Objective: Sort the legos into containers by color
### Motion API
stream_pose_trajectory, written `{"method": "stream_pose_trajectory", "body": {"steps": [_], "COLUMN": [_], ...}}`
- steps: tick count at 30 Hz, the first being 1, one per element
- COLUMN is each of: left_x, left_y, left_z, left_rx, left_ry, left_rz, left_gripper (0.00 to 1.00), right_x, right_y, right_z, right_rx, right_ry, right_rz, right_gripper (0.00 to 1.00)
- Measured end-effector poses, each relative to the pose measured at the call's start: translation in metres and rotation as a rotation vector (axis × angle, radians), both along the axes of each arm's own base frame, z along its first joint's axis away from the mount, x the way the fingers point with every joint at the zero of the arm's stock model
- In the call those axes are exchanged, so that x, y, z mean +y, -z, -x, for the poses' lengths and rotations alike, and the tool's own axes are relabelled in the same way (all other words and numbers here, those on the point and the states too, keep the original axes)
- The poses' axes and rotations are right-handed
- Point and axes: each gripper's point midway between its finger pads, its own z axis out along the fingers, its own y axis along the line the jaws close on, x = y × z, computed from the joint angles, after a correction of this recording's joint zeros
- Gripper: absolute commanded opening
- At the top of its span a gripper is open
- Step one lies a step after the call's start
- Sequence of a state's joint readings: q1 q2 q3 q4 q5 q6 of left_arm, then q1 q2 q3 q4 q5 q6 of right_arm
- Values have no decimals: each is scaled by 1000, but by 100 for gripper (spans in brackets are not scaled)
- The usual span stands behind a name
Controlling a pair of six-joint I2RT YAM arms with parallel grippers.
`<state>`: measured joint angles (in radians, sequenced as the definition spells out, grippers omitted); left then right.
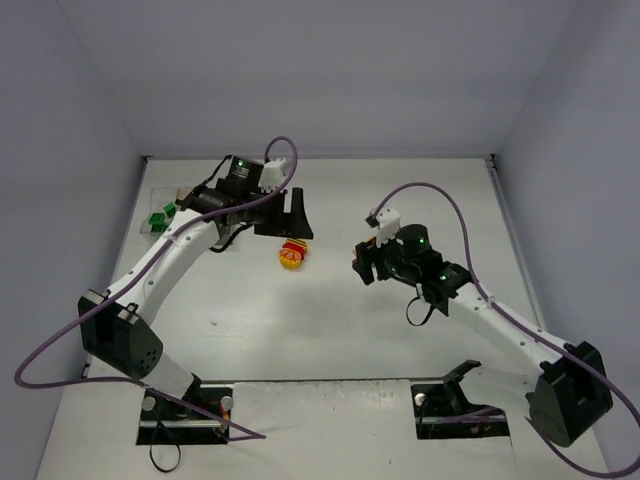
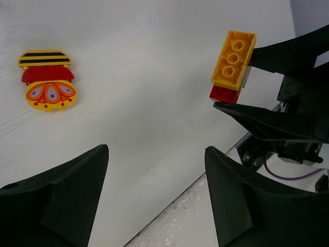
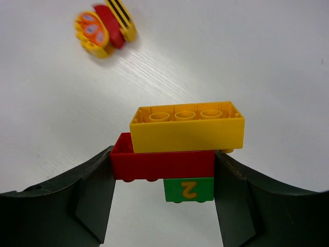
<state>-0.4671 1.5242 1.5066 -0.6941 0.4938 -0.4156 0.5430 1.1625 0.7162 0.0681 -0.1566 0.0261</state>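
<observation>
My right gripper [image 1: 363,266] [image 3: 164,177] is shut on a clump of legos [image 3: 177,146]: a yellow brick on a red brick, with a small green brick marked 2 beneath. It holds the clump above the table. The held clump also shows in the left wrist view [image 2: 232,63], between the right gripper's fingers. A second clump [image 1: 292,255] [image 2: 47,82] [image 3: 105,28], yellow and red with a striped piece, lies on the table between the arms. My left gripper [image 1: 293,216] [image 2: 157,198] is open and empty, just behind that clump. The containers [image 1: 158,203] stand at the far left, partly hidden by the left arm.
Green bricks [image 1: 158,220] lie in one of the containers. Grey walls close the table at the back and both sides. The arm bases and their cables stand at the near edge.
</observation>
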Motion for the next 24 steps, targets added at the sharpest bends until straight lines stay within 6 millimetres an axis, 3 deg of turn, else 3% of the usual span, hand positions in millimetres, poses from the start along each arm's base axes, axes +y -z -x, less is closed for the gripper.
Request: {"method": "stream_pose_trajectory", "body": {"steps": [3,6,15,23,24], "left_x": [-14,-29,-67,-92,-94], "left_y": [-7,-14,-18,14,16], "left_z": [8,14,25,30,31], "left_rx": [2,6,73,194,202], "left_ry": [56,95,147,161,162], "left_rz": [53,107,211,187,185], "left_gripper": [75,77,78,77,73], "right_x": [13,23,46,50,50], "right_y": [-37,-58,-62,-63,-63], "right_z": [6,11,30,33,33], "right_rx": [-147,-234,-273,-285,-287], "right_ry": [-130,-233,-406,-433,-434], "right_rz": [-52,-76,-85,-82,-81], "right_gripper": [11,12,14,15,15]}}
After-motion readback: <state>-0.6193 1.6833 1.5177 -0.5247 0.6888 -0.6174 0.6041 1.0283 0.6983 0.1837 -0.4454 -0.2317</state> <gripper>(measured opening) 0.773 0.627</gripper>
